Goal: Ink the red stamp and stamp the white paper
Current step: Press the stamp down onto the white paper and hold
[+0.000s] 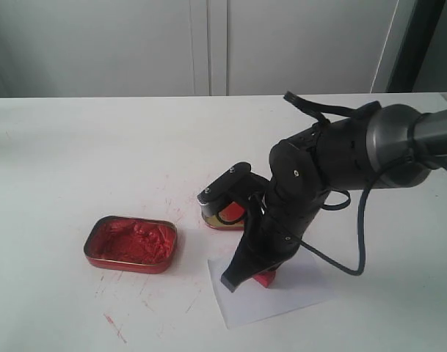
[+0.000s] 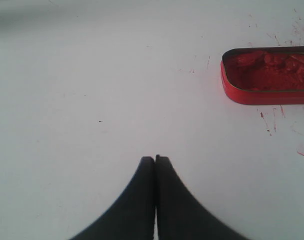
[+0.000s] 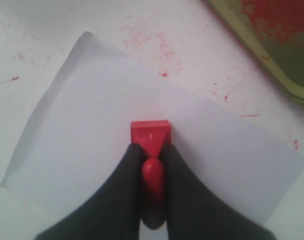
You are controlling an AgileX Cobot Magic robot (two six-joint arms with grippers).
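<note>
Atop white paper (image 3: pixel 82 125), right wrist view plainly shows right tool (image 3: pixel 152 149) clamped on red stamp (image 3: pixel 151 133).

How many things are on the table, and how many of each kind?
Tins: 2 (red tin, gold tin)
Stamp: 1
Paper: 1
Total: 4

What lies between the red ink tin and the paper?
Nothing. In the exterior view, only bare, faintly ink-streaked table separates the red ink tin from the paper.
</note>
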